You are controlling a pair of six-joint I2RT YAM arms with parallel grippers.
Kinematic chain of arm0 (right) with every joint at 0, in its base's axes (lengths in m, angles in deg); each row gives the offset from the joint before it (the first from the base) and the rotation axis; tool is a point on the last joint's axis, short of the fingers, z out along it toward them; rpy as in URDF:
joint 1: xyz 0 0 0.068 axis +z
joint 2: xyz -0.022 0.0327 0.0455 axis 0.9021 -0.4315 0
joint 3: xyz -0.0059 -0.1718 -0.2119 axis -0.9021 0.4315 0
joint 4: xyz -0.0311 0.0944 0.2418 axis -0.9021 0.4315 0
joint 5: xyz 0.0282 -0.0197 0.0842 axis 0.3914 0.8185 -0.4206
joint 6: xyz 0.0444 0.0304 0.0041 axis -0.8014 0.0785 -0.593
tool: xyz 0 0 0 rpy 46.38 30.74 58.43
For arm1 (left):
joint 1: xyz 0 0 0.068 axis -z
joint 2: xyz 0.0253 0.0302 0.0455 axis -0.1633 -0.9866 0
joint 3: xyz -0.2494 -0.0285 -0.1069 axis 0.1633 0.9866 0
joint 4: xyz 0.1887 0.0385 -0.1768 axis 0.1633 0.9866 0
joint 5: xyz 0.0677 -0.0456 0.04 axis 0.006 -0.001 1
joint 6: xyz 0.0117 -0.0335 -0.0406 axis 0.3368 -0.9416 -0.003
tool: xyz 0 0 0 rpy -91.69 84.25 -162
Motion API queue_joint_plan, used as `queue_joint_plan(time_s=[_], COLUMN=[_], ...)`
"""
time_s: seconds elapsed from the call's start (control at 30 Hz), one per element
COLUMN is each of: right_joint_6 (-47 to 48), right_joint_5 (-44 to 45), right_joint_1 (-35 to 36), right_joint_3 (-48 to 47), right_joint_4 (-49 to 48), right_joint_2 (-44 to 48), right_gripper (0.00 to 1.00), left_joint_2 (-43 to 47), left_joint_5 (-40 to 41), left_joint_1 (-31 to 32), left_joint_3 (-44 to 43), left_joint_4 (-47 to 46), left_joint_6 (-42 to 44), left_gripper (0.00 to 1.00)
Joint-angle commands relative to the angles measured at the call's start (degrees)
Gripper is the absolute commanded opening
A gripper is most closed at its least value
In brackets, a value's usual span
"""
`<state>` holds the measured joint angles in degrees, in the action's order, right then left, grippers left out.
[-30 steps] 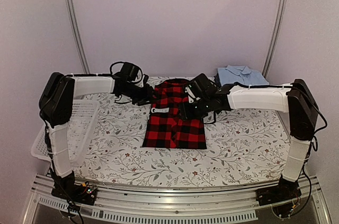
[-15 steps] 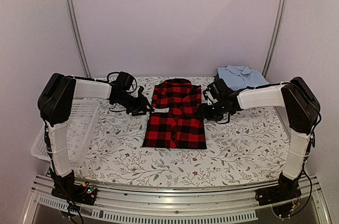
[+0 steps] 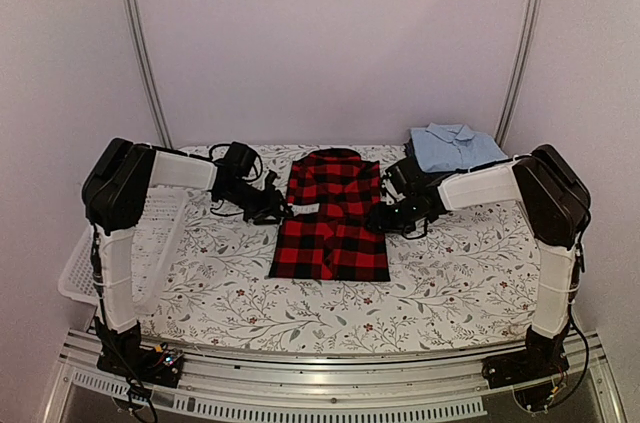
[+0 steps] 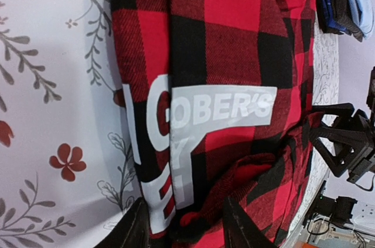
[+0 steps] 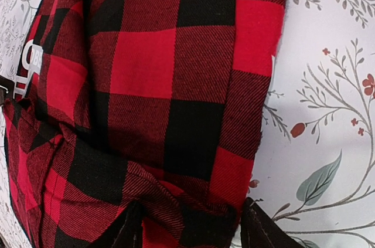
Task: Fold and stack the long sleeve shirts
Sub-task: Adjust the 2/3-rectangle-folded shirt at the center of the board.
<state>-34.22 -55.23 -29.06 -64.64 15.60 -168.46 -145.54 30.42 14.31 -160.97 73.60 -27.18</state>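
The red-and-black check long sleeve shirt (image 3: 332, 223) lies folded narrow on the floral table, collar to the back. A white printed label (image 4: 222, 110) crosses its left side. My left gripper (image 3: 275, 208) is low at the shirt's left edge. In the left wrist view the gripper (image 4: 186, 224) is open, one finger on the table side and one over the shirt (image 4: 234, 54), with bunched cloth between. My right gripper (image 3: 378, 218) is at the right edge. It (image 5: 190, 227) is open too and straddles a rumpled fold of the shirt (image 5: 152, 66).
A folded light blue collared shirt (image 3: 455, 146) sits at the back right, with darker folded layers (image 4: 337, 2) under it. A white mesh basket (image 3: 150, 233) hangs off the table's left edge. The floral cloth (image 3: 460, 263) covers the table.
Both arms have dropped low at the sides of the shirt. They now press in at its left and right edges. The shirt lies flat.
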Motion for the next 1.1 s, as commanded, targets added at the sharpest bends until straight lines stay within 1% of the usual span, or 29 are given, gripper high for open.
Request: queue_joint_plan(time_s=[0.0,0.2,0.37,0.5,0.6,0.7,0.93,1.07], right_joint_6=[0.8,1.4,1.1,1.0,0.6,0.6,0.6,0.7], right_joint_5=[2.0,2.1,2.8,2.1,2.0,2.0,2.4,2.3], right_joint_1=[-0.3,-0.3,-0.3,-0.2,-0.2,-0.2,-0.2,-0.2], right_joint_3=[-2.2,-4.1,-3.5,-3.5,-3.3,-3.3,-2.9,-3.1], right_joint_4=[-0.1,0.8,0.9,1.0,0.8,0.8,1.1,1.1], right_joint_2=[-0.9,-2.4,-1.5,-1.7,-1.5,-1.4,-0.1,0.0], right_gripper=[0.55,0.55,0.53,0.48,0.43,0.38,0.34,0.30], left_joint_2=[0.1,0.0,2.3,3.5,4.1,3.7,3.3,2.8], left_joint_5=[-1.6,-2.4,1.7,4.4,4.1,3.6,4.4,3.6], left_joint_1=[-0.5,-0.4,-0.4,-0.1,0.5,1.0,1.9,2.3], left_joint_3=[-1.2,-1.8,-1.6,-1.3,-1.0,-1.8,-1.4,-1.4], left_joint_4=[-1.5,-1.2,1.6,2.8,2.4,2.6,2.9,2.4], left_joint_6=[0.0,-0.3,0.7,1.2,1.5,1.7,1.6,1.4], left_gripper=[0.43,0.43,0.44,0.47,0.48,0.45,0.42,0.35])
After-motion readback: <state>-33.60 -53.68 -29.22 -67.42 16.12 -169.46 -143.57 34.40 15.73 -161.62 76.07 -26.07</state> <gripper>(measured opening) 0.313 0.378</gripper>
